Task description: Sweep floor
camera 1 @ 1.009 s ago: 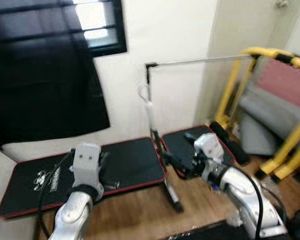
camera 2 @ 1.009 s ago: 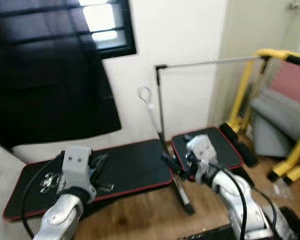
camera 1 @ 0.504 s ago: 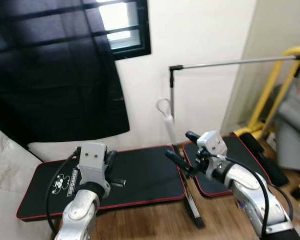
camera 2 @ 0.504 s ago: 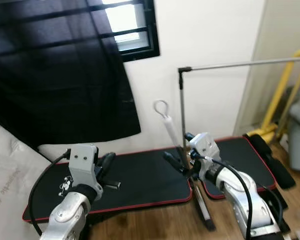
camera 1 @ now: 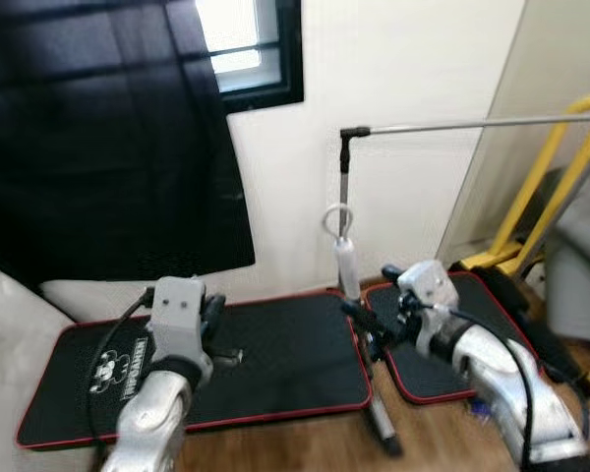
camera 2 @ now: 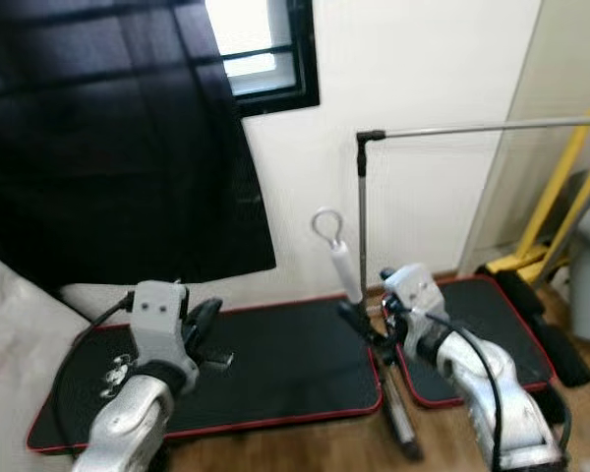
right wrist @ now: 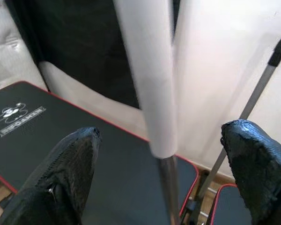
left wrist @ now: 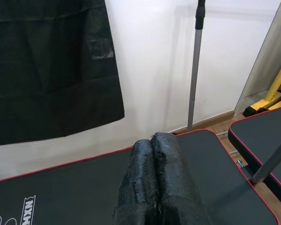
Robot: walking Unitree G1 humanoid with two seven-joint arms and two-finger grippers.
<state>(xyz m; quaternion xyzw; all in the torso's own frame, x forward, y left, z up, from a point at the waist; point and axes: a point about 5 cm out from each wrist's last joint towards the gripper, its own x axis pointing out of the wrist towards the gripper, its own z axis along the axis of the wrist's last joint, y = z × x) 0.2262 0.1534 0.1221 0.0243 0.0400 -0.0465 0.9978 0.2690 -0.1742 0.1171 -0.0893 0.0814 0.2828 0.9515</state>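
The broom handle (right wrist: 147,79) leaned at the wall beside the grey pole (camera 2: 362,211), between the right gripper's (right wrist: 159,183) spread jaws. Closing off-centre could topple it. The left gripper (left wrist: 154,187) was pressed together.

A room in a home, used for exercise: a black red-edged padded bench on wood flooring (camera 1: 442,438), a dark-curtained window (camera 1: 241,49), and a yellow-framed apparatus (camera 1: 546,187).
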